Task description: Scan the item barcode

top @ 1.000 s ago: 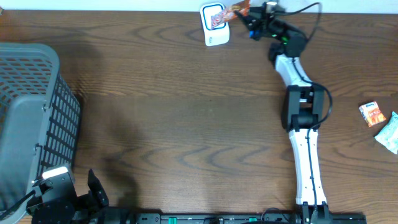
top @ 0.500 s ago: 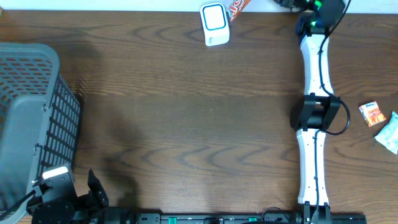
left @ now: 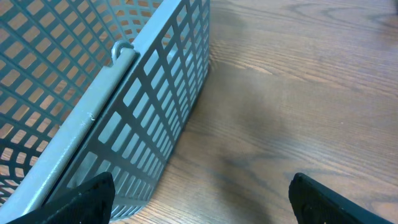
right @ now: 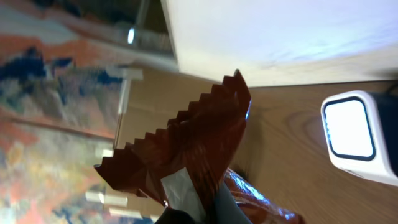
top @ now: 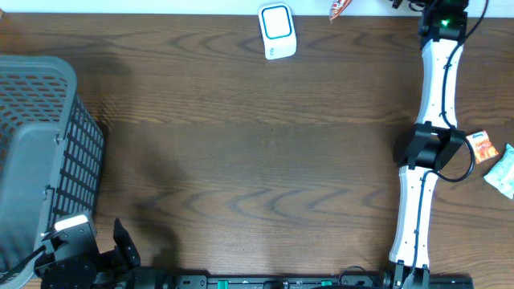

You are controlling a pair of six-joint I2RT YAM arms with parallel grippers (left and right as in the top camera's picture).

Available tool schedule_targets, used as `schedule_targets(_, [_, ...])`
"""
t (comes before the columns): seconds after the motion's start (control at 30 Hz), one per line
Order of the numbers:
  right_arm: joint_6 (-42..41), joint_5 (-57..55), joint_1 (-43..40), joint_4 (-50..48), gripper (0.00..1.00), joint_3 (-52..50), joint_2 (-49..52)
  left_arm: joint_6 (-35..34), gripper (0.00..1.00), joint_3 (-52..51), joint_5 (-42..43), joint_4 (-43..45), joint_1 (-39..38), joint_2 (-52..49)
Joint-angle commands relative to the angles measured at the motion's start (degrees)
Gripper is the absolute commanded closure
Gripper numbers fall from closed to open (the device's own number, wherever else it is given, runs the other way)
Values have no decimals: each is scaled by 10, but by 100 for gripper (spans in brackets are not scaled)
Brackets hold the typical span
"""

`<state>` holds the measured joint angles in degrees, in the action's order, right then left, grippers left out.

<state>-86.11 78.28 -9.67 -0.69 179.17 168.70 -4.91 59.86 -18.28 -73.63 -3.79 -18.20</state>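
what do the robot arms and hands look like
The right arm has slim white links joined by bulky black joints, a black cable looping beside the elbow, and a green light glowing near its wrist. The left arm is mostly black with a white block on top; the left hand has dark, pointed fingers.

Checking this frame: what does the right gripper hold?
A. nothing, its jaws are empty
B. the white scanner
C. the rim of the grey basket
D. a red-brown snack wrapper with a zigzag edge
D: the right wrist view shows the right gripper shut on the red-brown wrapper, while the white scanner stands apart from it.
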Motion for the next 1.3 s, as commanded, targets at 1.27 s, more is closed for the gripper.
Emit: schedule_targets(1.27, [693,-957,-291,958,77,-5,-153,-3,10,-1,-2,-2,1,3])
